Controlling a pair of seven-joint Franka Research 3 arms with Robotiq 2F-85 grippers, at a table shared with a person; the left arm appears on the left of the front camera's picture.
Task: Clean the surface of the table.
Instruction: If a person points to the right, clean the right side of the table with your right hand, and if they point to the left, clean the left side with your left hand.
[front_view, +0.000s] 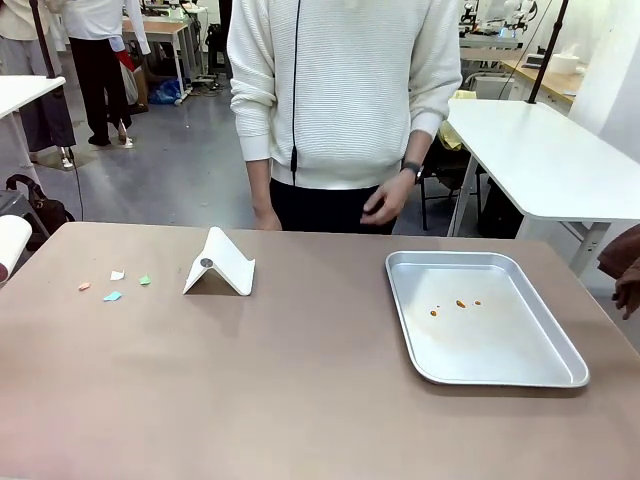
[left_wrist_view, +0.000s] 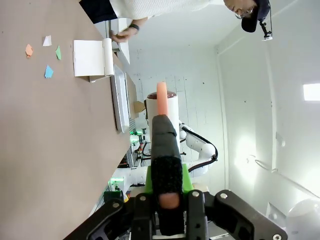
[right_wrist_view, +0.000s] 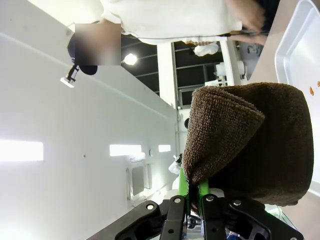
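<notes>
The brown table (front_view: 300, 400) carries several small paper scraps (front_view: 113, 295) in orange, white, green and blue at its left. The left wrist view shows the same scraps (left_wrist_view: 48, 72) on the table (left_wrist_view: 40, 150). My left gripper (left_wrist_view: 166, 187) is shut on a black-handled tool (left_wrist_view: 165, 145) with a salmon tip, held off the table's side. In the right wrist view my right gripper (right_wrist_view: 195, 187) is shut on a folded brown cloth (right_wrist_view: 250, 140). That cloth (front_view: 625, 262) pokes in at the front view's right edge.
A white wedge-shaped scoop (front_view: 222, 265) stands just right of the scraps. A silver tray (front_view: 500, 370) with a few orange crumbs (front_view: 460, 303) lies at the right. A person in a white sweater (front_view: 340, 90) stands at the far edge, hands hanging above it.
</notes>
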